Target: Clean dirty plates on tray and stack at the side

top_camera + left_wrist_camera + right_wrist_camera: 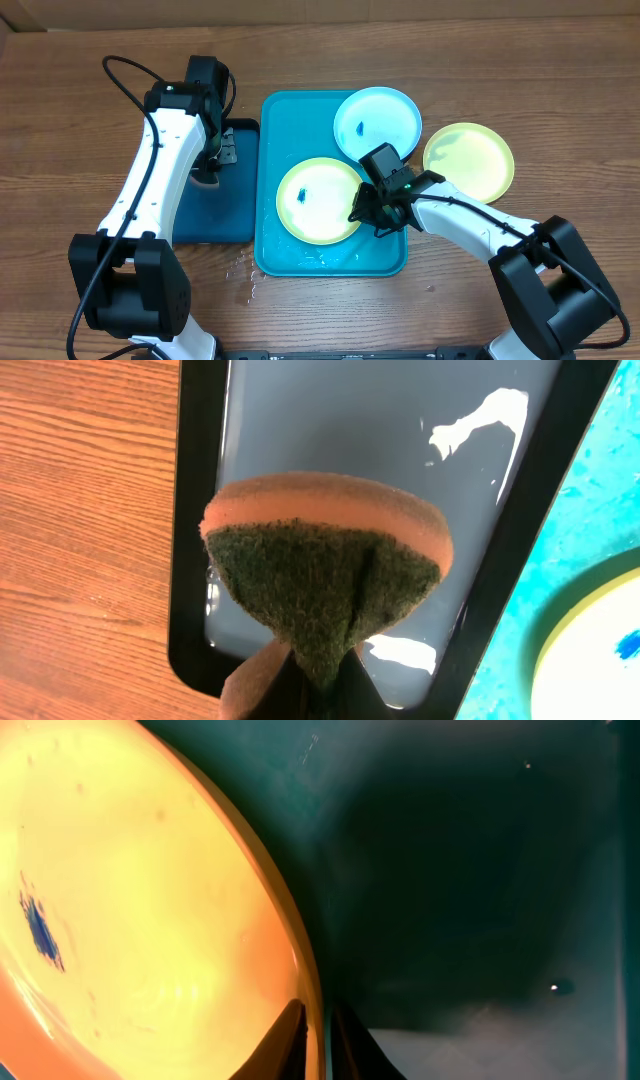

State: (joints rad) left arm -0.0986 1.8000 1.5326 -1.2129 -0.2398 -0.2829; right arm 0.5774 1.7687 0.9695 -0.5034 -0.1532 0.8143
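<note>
Progress: early.
- Side plate (468, 160) lies off the tray (285, 130), right of frame, and looks mostly clean (faint tint, hard to judge).
- To do: smeared yellow plate (320, 200) in the tray, centre frame, and smeared blue plate (377, 122) overlapping the tray's upper right corner.
- No stack yet.

Right gripper (365, 208) reaches in from lower right. Its jaws straddle the yellow plate's right rim, barely apart; cannot tell if clamped.

Left gripper (214, 160) is pinched tight on the sponge (320, 570), over the dark tray (215, 215), left of frame.

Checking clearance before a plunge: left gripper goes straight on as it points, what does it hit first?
The sponge clamped in the left gripper leads; it would meet the wet floor of the dark blue tray first. The gap between them is unclear from these views.
</note>
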